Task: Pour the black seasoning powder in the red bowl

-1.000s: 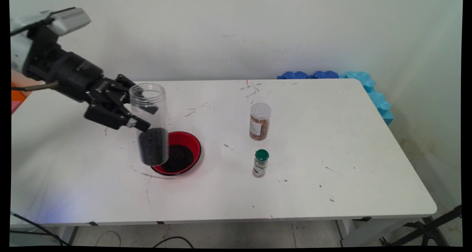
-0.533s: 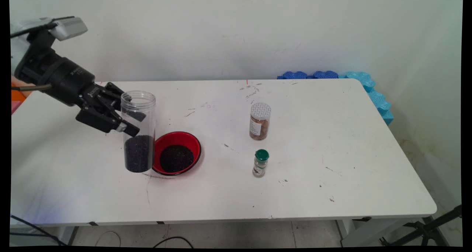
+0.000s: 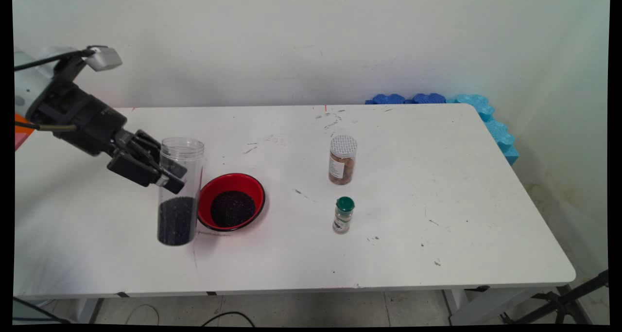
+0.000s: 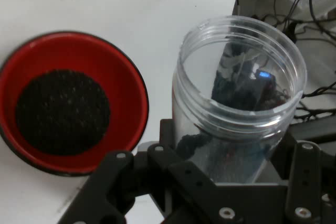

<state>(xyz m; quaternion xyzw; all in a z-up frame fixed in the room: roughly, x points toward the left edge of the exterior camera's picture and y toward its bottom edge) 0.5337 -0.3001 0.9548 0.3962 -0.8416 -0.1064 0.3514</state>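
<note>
**Clear jar held upright beside red bowl**

The clear jar (image 3: 179,191), lidless and partly filled with dark grains, is gripped around its upper body by the gripper (image 3: 167,172). It is positioned just left of the red bowl (image 3: 232,201), which contains dark grains. Two spice bottles, a brown one (image 3: 342,159) and a green-capped one (image 3: 343,215), are standing well apart to the right on the white table (image 3: 437,186).

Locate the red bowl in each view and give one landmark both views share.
Main view: the red bowl sits left of the table's centre, just right of the clear jar.
Hand view: the red bowl fills the left side, left of the clear jar.
Shared landmark: the clear jar, clamped in the gripper.
</note>
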